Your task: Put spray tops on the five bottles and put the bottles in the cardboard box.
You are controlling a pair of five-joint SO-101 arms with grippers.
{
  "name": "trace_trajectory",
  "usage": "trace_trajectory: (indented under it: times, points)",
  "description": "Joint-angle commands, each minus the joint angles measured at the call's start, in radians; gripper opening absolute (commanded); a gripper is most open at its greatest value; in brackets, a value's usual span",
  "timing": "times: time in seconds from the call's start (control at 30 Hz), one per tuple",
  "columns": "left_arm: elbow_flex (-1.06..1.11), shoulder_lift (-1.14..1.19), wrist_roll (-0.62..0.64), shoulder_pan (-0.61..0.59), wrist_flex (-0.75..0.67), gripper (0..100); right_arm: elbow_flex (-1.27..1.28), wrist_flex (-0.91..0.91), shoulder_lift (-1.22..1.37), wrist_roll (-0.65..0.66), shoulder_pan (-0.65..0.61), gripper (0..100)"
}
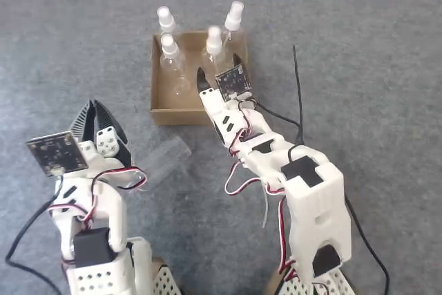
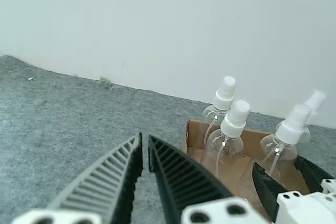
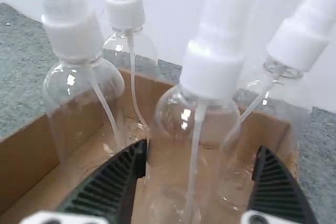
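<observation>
The cardboard box (image 1: pixel 160 112) holds two clear bottles with white spray tops, one on the left (image 1: pixel 170 56) and one on the right (image 1: pixel 213 48). Two more topped bottles (image 1: pixel 166 18) (image 1: pixel 235 15) stand at its far edge; I cannot tell whether inside or just behind. My right gripper (image 1: pixel 219 70) (image 3: pixel 200 150) is open over the box, with the right-hand bottle (image 3: pixel 202 103) between its fingers, not squeezed. A clear bottle without a top (image 1: pixel 166 157) lies on the carpet beside my left gripper (image 1: pixel 93 105) (image 2: pixel 145 140), which is shut and holds nothing.
Grey carpet (image 1: pixel 373 67) covers the table, with a white wall behind. A black cable (image 1: pixel 298 88) runs along the right arm. A thin pale tube (image 1: pixel 265 206) lies on the carpet by the right arm's base. The box (image 2: pixel 191 135) shows ahead in the left wrist view.
</observation>
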Motion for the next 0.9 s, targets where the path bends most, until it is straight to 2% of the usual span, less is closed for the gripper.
trace_trajectory:
  times: [0.0, 0.43, 0.87]
  points:
    - [-0.013, -0.014, 0.005, -0.003, -0.032, 1, -0.015, 0.024, -0.048, -0.005, -0.005, 27.8]
    - [-0.013, -0.014, 0.003, -0.003, -0.032, 1, 0.003, 0.024, -0.054, 0.002, -0.021, 27.8]
    - [-0.005, -0.014, 0.003, -0.003, -0.035, 1, 0.124, 0.025, -0.179, 0.0, -0.025, 25.5]
